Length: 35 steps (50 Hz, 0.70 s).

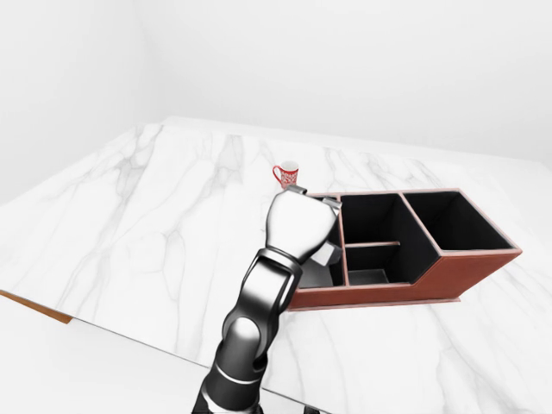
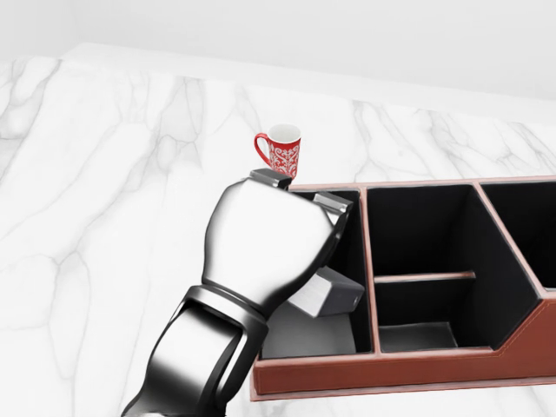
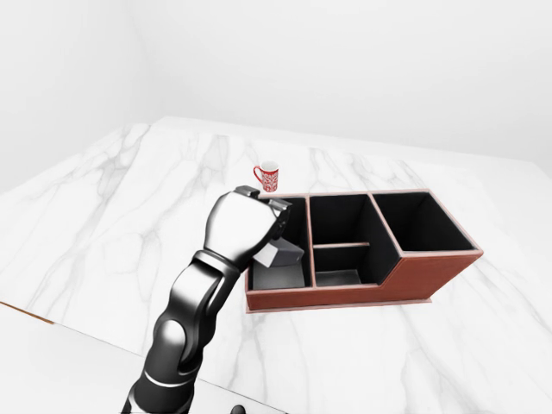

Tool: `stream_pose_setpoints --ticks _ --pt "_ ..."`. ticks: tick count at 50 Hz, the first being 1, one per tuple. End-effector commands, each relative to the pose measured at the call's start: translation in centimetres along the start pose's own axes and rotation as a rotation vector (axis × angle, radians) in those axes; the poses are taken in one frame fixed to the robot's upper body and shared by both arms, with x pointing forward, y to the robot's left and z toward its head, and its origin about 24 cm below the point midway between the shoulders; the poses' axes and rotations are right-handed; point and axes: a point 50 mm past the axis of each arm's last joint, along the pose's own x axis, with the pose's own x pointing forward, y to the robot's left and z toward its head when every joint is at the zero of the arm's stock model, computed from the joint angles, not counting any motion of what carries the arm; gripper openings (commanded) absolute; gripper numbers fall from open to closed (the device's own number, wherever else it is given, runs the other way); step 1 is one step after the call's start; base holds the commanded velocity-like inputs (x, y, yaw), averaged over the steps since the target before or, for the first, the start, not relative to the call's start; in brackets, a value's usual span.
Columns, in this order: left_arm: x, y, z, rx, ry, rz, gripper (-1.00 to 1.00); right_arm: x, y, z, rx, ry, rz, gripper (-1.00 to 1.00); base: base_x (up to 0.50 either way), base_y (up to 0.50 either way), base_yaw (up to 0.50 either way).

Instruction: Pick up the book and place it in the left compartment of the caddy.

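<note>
here, left robot hand (image 2: 300, 248) over caddy (image 2: 417, 369) left compartment, grip unclear, perhaps grey book (image 2: 326, 294)

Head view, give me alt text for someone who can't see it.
The robot's left hand reaches into the left compartment of a brown caddy on a white marble table, with a grey book beneath it. A red patterned mug stands beyond the caddy.

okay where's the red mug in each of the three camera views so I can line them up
Left-eye view: red mug just above centre, above the left hand.
Head view: red mug upper centre, above the hand's knuckles.
Right-eye view: red mug left of centre, in the upper half.
Shared landmark: in every view the mug stands on the marble just beyond the caddy's upper-left corner.
</note>
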Motion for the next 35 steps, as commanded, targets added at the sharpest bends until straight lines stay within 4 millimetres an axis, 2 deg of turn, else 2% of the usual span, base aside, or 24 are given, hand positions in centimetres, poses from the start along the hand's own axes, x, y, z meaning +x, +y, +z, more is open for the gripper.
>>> stream_pose_setpoints --ticks 1,21,35 --pt "1.2 -1.1 0.0 -0.035 -0.013 -0.01 -1.0 -0.1 0.0 0.2 0.0 0.0 0.001 1.0 0.0 0.0 0.0" --pt "2.9 -3.0 0.4 0.077 -0.022 -0.119 -1.0 0.0 0.0 0.2 0.002 0.0 0.001 1.0 0.0 0.0 0.0" --pt "3.6 -4.1 0.5 0.163 -0.022 -0.124 -1.0 0.0 0.0 0.0 0.001 0.002 0.002 1.0 0.0 0.0 0.0"
